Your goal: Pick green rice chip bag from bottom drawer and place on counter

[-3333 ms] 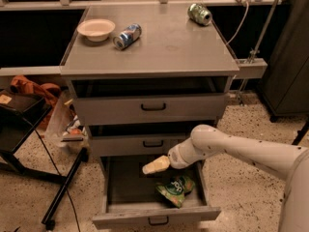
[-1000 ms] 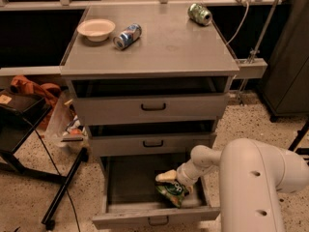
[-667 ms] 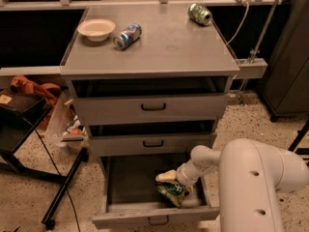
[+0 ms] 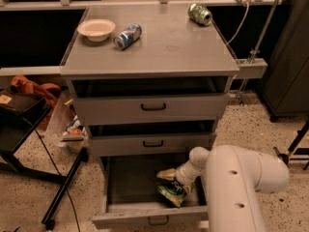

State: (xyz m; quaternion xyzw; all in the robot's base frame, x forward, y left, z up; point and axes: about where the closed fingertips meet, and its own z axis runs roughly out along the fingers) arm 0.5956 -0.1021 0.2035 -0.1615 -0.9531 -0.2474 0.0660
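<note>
The green rice chip bag [image 4: 170,194] lies on the floor of the open bottom drawer [image 4: 126,220], at its right front. My gripper [image 4: 176,181] is down inside the drawer, right on top of the bag and touching it. My white arm [image 4: 236,178] comes in from the right over the drawer's right side and hides that corner. The counter [image 4: 164,47] is the grey cabinet top above the three drawers.
On the counter stand a white bowl [image 4: 96,29], a blue can [image 4: 127,36] on its side and a green soda can [image 4: 200,14] at the back right. The two upper drawers are slightly open. A black stand [image 4: 63,192] and a bag [image 4: 34,88] are on the floor at left.
My gripper has gone down from above the drawer onto the bag and the arm has swung closer to the cabinet. Most recently my arm moved while my gripper stayed at the bag.
</note>
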